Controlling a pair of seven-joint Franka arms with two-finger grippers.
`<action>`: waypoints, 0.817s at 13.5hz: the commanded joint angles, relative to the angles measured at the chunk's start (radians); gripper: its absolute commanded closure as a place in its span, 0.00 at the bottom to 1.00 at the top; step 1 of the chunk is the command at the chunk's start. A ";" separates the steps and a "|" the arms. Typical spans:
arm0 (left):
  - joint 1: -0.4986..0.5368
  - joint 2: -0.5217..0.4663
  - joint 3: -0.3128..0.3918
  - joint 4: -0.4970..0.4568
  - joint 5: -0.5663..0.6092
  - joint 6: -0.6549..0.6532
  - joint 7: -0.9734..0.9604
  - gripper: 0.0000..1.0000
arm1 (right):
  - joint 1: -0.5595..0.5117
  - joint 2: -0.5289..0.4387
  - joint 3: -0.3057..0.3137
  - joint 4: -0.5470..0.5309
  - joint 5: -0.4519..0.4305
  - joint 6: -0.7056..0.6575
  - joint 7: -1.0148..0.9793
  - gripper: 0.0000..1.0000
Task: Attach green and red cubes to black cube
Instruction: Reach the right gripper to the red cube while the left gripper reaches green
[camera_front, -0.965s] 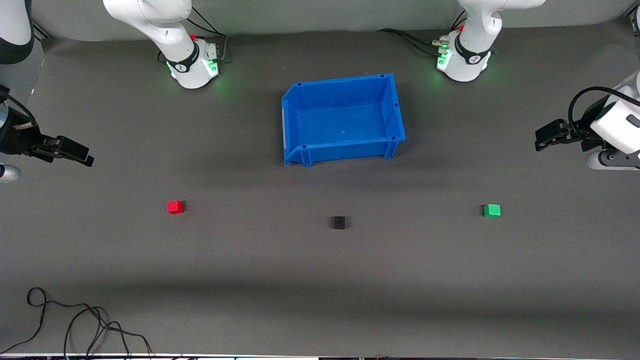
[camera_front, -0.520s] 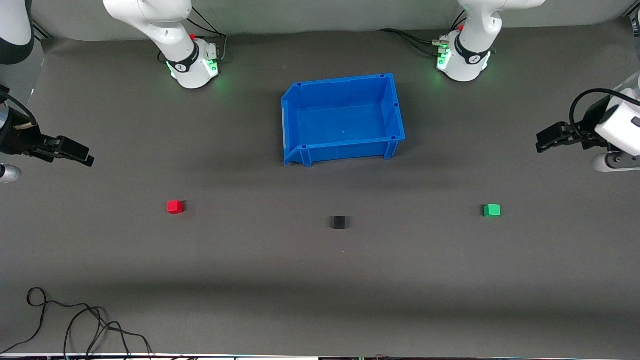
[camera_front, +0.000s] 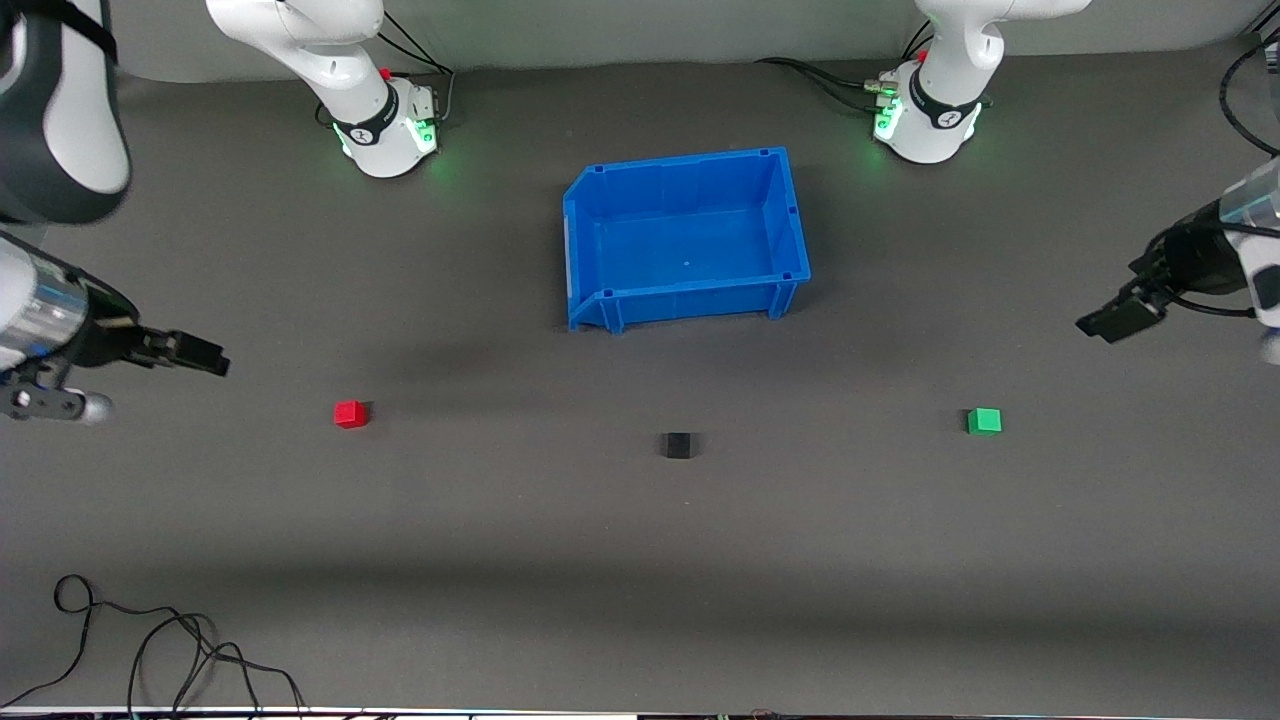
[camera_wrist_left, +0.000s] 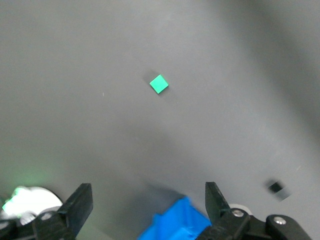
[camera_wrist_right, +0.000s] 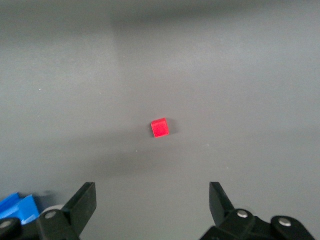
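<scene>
The red cube (camera_front: 350, 414) sits on the grey mat toward the right arm's end; it also shows in the right wrist view (camera_wrist_right: 160, 128). The black cube (camera_front: 678, 445) sits mid-table, nearer the front camera than the bin, and shows small in the left wrist view (camera_wrist_left: 275, 188). The green cube (camera_front: 984, 421) sits toward the left arm's end and shows in the left wrist view (camera_wrist_left: 159, 84). My right gripper (camera_front: 205, 357) is open and empty, up over the mat short of the red cube. My left gripper (camera_front: 1108, 322) is open and empty, up over the mat near the green cube.
An empty blue bin (camera_front: 790, 215) stands mid-table, farther from the front camera than the cubes; its corner shows in the left wrist view (camera_wrist_left: 175, 222). A loose black cable (camera_front: 150, 650) lies at the front edge toward the right arm's end. Both arm bases stand along the back.
The right gripper has come down toward the red cube, and the left has turned in place. The cubes have not moved.
</scene>
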 joint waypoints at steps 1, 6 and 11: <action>0.072 0.007 0.002 0.009 -0.097 -0.001 -0.219 0.00 | 0.009 -0.006 -0.005 -0.132 -0.009 0.143 -0.015 0.00; 0.112 0.046 0.003 -0.085 -0.179 0.044 -0.456 0.00 | 0.008 0.043 -0.005 -0.321 -0.008 0.431 -0.014 0.00; 0.137 0.040 0.003 -0.412 -0.277 0.383 -0.371 0.00 | 0.008 0.204 -0.003 -0.398 -0.008 0.640 -0.032 0.00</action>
